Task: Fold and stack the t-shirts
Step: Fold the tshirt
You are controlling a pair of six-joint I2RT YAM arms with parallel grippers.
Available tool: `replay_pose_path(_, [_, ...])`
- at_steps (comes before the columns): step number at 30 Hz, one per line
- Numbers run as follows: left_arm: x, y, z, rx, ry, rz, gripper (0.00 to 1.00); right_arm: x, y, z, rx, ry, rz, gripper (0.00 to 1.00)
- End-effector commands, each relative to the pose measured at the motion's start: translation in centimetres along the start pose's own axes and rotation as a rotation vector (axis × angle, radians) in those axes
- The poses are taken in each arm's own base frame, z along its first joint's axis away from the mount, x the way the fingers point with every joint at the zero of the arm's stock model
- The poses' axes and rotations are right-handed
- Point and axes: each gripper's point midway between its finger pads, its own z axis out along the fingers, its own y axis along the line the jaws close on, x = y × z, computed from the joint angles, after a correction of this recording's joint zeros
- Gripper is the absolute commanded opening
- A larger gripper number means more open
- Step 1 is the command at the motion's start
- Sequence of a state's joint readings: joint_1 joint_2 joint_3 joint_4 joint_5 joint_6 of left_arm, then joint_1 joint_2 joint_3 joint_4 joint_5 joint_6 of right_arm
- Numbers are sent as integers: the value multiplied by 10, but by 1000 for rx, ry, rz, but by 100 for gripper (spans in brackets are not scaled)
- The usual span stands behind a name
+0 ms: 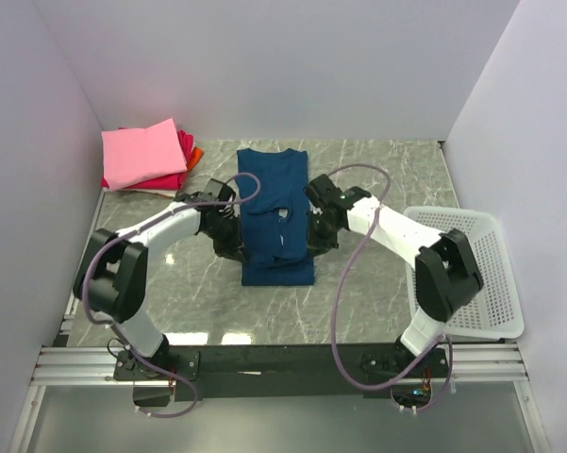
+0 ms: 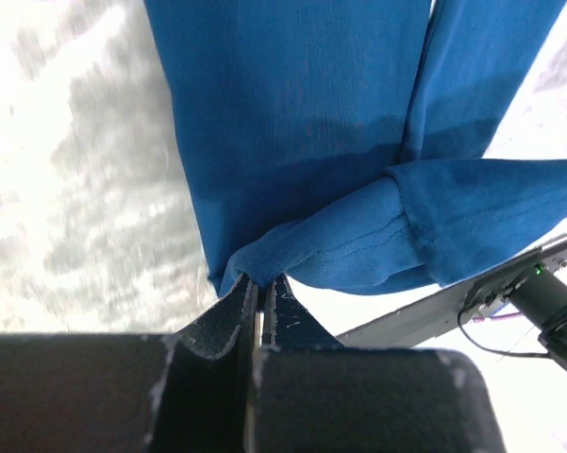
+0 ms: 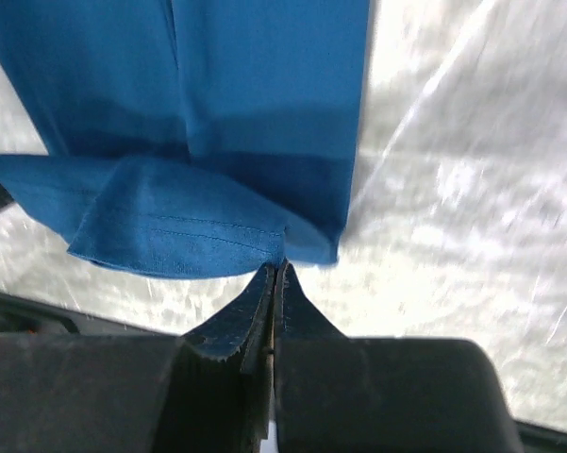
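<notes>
Two pinches: left gripper (image 2: 261, 283), right gripper (image 3: 275, 269) clamped on dark blue t-shirt (image 1: 275, 203) hemmed edge; limp cloth, hold your corners taut.

Twin white-and-black robot arms, cabled in lilac-grey.
White-shelled, black-jointed left arm (image 1: 165, 229) & right arm (image 1: 391, 234) are trailed by a thin lilac-grey left cable (image 1: 88, 267) & right cable (image 1: 338, 302); matte black, scuffed, saw-edged left fingers (image 2: 217, 326) & right fingers (image 3: 231, 326) are fitted.
</notes>
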State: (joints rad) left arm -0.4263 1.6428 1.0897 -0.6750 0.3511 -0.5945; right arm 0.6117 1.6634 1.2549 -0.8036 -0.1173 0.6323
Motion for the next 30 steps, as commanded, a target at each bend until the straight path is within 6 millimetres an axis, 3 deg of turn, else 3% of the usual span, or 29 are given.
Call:
replay_pose_path(1, [-23,-7,-2,25,-16,28,0,-29,5,-2,-18,-31,-37,0])
replay_pose_path(7, [-61,-2,-1,33,-42,-11,0,-66,5,6,-21,-35,-30,0])
replay_pose_path(8, [-64,1,3,29,-34,-18,0,-77,6,3,-33,-52,-23,0])
replay_pose_path(14, [-87,9,7,29,-35,-43,0,-104,3,21,-30,-28,-27,0])
replay_pose_path(17, [-96,12,12,48,-31,-56,0,-117,4,21,-41,-37,-23,0])
replay_pose_path(23, [-119,13,18,77,-35,-60,0,-131,3,29,-40,-25,-22,0])
replay_pose_path(30, [-141,14,19,99,-44,-56,0,-137,2,25,-33,-40,-14,0])
